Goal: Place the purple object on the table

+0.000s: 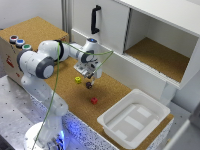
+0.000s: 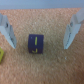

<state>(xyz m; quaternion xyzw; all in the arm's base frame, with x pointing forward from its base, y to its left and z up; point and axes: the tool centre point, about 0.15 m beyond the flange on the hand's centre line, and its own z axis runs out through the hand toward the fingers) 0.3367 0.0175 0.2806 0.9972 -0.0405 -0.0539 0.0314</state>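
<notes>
The cork bench (image 1: 112, 92) carries the purple object (image 2: 36, 43), which lies flat on it below the jaws of the gripper (image 2: 41, 31), roughly centred. The jaws stand apart, clear of the block on both sides, touching nothing.
</notes>
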